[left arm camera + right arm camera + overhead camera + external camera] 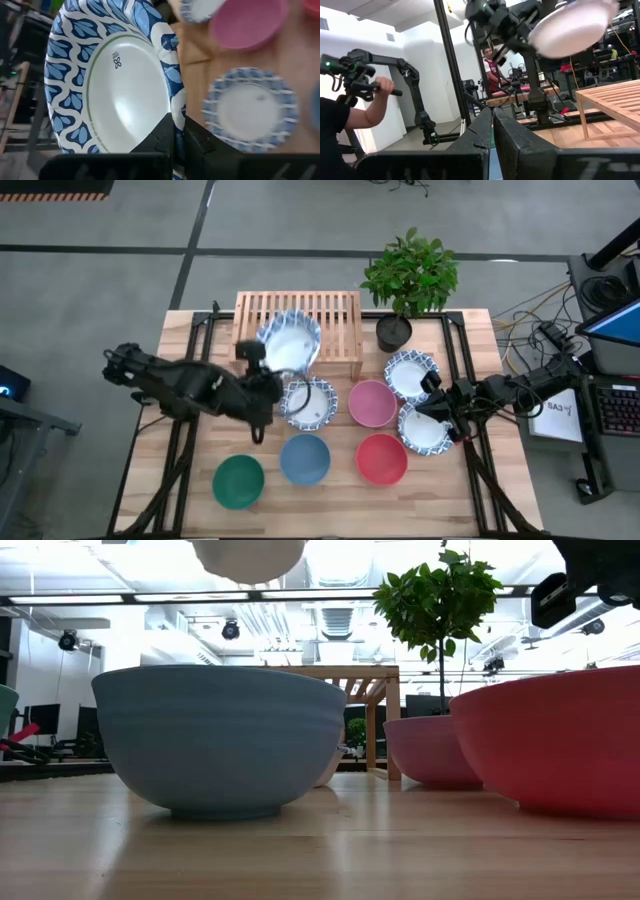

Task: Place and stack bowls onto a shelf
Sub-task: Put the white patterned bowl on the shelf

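Observation:
My left gripper [264, 366] is shut on a white bowl with a blue patterned rim [288, 340], which hangs over the front edge of the light-wood shelf [297, 313]. Its pale underside shows at the top of the low view [248, 555]. Three more white-and-blue bowls [309, 401] [411, 374] [425, 429] rest on the table, together with the pink [372, 402], red [381, 458], blue [305, 459] and green [238, 481] bowls. My right gripper [440, 406] is shut and is held well above the two right-hand white bowls. My left gripper pinches the bowl by its patterned rim [176, 116], with one finger [159, 136] inside the bowl and the other [201, 142] outside. The bowl is lifted clear and tilted, its opening facing partly sideways.
A potted plant in a black pot [394, 332] stands at the shelf's right end. Black frame rails run along both table sides. Free tabletop lies left of the green bowl. Beyond the table, a person's arm [367, 112] grips a handle.

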